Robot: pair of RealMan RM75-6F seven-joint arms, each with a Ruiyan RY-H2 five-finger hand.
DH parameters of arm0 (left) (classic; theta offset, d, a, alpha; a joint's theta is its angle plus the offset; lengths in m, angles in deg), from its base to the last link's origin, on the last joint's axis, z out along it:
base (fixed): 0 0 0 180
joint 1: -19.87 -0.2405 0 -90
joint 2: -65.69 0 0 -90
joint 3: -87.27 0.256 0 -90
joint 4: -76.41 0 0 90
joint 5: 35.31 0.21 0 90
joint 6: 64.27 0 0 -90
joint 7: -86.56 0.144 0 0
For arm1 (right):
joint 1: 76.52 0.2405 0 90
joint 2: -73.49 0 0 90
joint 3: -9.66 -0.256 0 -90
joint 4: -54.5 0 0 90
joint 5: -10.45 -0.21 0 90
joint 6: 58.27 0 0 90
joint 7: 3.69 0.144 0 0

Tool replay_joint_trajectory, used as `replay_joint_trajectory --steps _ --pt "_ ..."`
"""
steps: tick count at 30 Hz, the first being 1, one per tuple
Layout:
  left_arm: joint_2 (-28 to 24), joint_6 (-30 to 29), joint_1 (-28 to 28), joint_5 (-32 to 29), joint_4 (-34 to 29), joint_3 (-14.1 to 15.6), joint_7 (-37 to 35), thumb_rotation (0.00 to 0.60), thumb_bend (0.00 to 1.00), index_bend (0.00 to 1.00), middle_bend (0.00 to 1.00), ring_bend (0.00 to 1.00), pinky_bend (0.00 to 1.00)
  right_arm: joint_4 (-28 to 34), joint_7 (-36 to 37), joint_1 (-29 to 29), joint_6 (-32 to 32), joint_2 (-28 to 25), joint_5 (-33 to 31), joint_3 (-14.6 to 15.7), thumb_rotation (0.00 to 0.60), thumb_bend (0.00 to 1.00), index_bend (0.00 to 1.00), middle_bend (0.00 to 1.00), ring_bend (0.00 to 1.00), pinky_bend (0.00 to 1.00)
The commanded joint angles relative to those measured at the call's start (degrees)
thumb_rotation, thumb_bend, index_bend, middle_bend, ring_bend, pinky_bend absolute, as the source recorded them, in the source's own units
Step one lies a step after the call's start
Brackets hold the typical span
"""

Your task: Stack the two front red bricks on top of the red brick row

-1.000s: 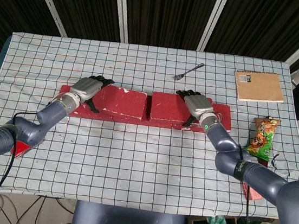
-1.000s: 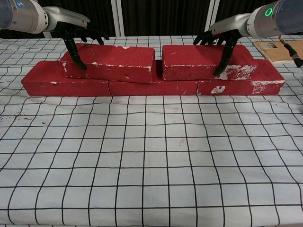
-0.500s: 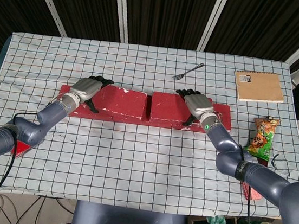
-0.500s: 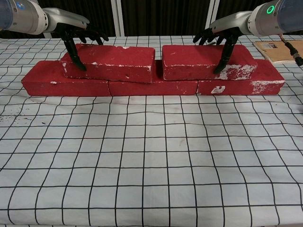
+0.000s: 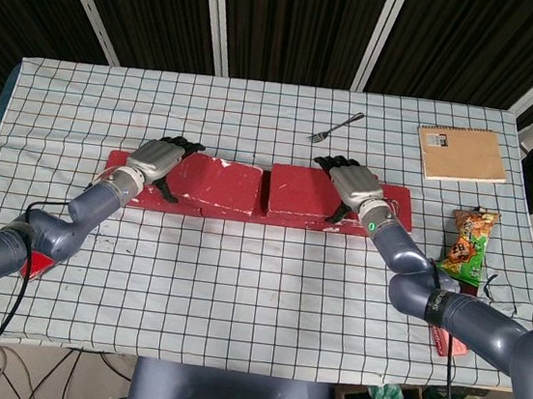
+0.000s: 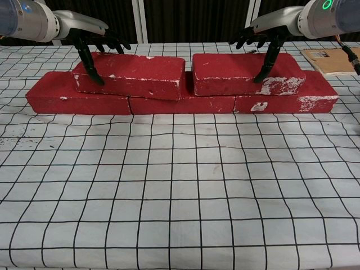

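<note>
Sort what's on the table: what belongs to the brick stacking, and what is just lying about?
Job: left upper brick, right upper brick, bottom brick row, left hand, right hand.
Lying about: fork, notebook, snack packet.

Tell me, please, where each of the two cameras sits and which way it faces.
Head view: high above the near table edge, looking down on the whole table; shows both arms, the left hand, the right hand and the robot's base.
Chest view: lower than the head, above the table, facing forward and down at the bricks' tops and front faces; shows only the forearms and hands.
Shared: the left top brick, the right top brick, the bottom row, both hands, the notebook.
</note>
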Motion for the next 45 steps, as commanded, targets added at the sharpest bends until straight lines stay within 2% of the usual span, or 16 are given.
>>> replay_joint_trajectory --steps 1,21,26,45 --pt "-0.32 -0.2 -0.08 -0.12 -0.4 0.04 0.13 0.6 0.0 0.08 0.11 0.0 0.09 1.02 0.18 -0.41 0.77 -0.68 0.33 -0.33 0.6 0.0 0.03 0.04 0.0 0.08" --pt "-1.69 -1.16 -0.58 -2.82 -1.84 1.55 2.12 0.6 0.0 0.08 0.11 0.0 0.1 6.73 0.13 -3.19 5.01 -4.96 1.13 -1.5 0.6 0.0 0.03 0.04 0.0 0.08" --pt "-1.04 -1.28 -0.43 -2.78 -1.54 1.49 2.28 0.6 0.0 0.08 0.11 0.0 0.14 6.81 -0.26 -3.46 5.03 -5.07 0.97 -1.33 0.6 0.0 0.03 0.04 0.0 0.08" --pt "-1.17 -1.92 -0.14 -5.07 -1.94 1.95 3.8 0.6 0.0 0.08 0.11 0.0 0.14 5.98 -0.35 -4.41 4.56 -4.81 0.78 -1.46 0.6 0.0 0.03 0.04 0.0 0.08"
